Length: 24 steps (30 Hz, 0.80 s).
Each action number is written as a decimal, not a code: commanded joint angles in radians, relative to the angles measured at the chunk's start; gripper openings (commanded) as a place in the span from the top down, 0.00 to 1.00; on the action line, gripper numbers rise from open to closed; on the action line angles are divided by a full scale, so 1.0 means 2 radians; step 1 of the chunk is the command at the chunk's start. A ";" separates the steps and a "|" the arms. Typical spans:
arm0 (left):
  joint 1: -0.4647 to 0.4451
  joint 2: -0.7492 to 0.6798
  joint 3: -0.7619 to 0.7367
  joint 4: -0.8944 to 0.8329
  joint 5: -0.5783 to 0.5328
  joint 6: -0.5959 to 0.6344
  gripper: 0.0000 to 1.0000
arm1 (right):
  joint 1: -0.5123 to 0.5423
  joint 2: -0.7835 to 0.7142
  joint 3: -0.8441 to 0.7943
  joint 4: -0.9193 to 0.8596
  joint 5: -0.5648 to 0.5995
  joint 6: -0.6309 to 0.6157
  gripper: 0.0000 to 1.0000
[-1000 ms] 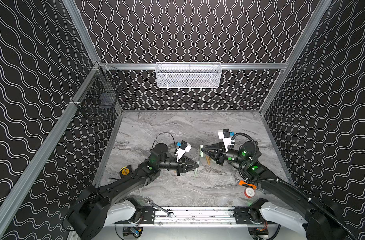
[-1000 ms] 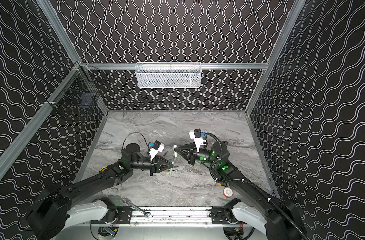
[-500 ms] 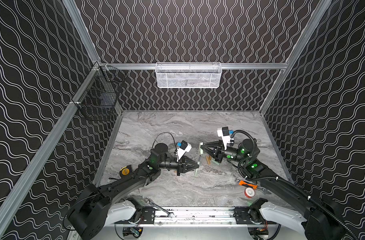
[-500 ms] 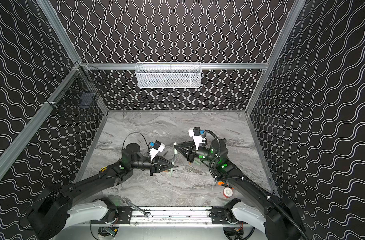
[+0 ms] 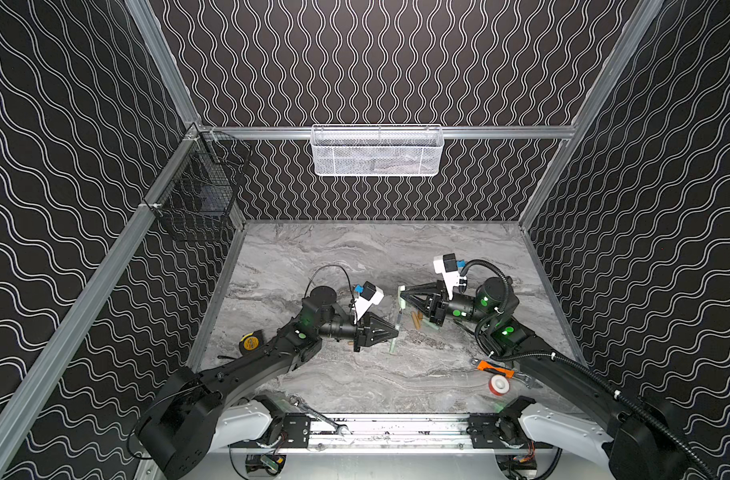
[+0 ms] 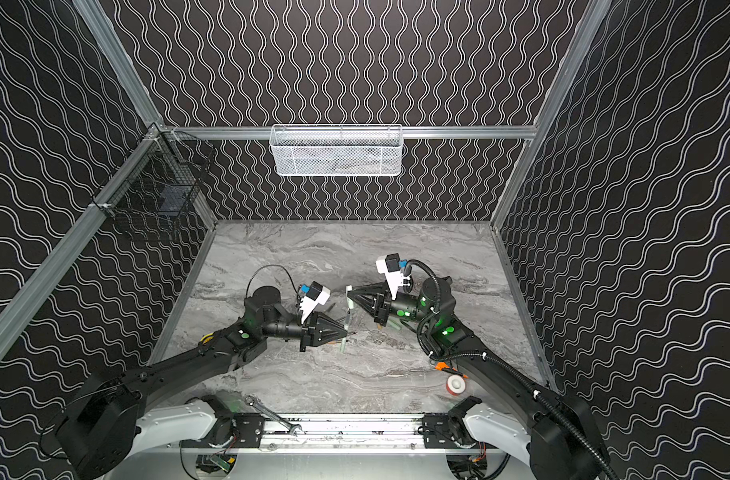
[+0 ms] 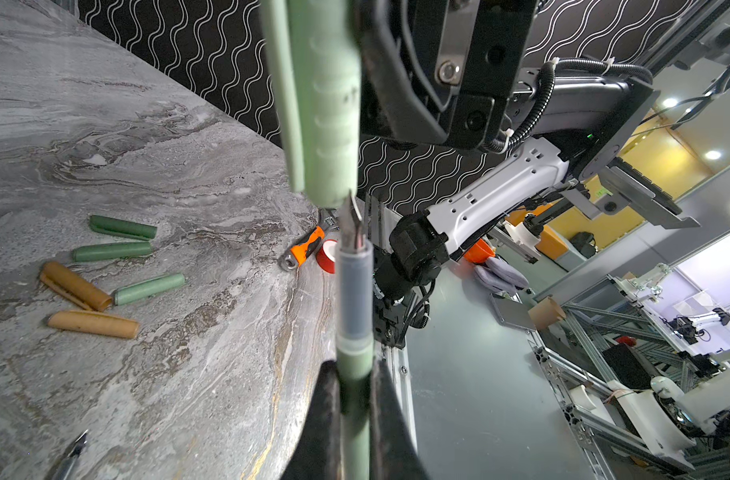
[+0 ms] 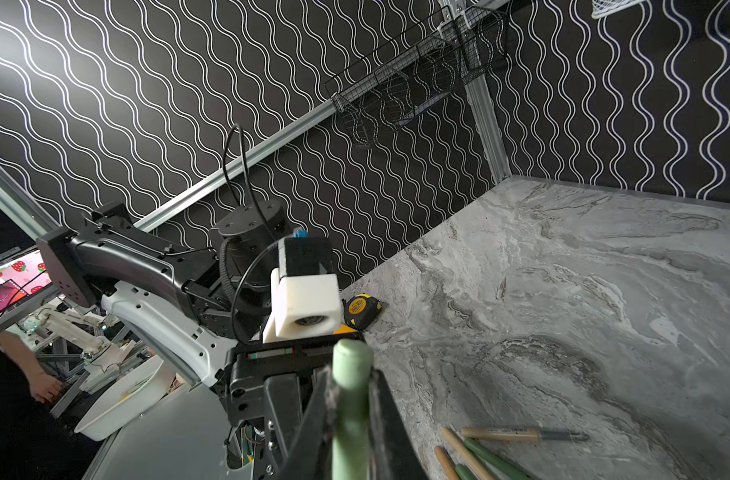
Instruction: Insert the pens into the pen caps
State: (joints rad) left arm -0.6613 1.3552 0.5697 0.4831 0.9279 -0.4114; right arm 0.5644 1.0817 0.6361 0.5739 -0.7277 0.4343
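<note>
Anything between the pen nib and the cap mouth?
Nothing visible. The pen in the left pincer has its nib right at the open end of the cap in the right pincer.

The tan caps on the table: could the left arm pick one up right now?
Probably not yet. The left gripper is shut on a pale green pen, so its jaws are full. The tan caps themselves lie loose on the table.

Red-and-white tape roll (image 5: 499, 385) just beside the orange-handled tool (image 5: 488, 367) — yellow tape measure (image 5: 251, 342) well apart.
</note>
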 commanded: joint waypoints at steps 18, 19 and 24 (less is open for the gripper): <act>-0.002 -0.005 0.000 0.012 -0.005 0.009 1.00 | 0.001 0.004 0.029 -0.019 -0.010 -0.026 0.85; -0.002 -0.007 0.000 0.010 -0.007 0.011 1.00 | 0.001 0.004 0.028 -0.018 -0.012 -0.024 0.85; -0.003 -0.010 0.003 0.000 -0.012 0.016 1.00 | 0.002 0.003 0.014 0.005 -0.020 -0.006 0.85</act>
State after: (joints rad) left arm -0.6670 1.3346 0.5690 0.4774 0.9195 -0.4068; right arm 0.5655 1.0885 0.6735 0.5365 -0.7437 0.3897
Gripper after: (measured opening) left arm 0.095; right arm 0.151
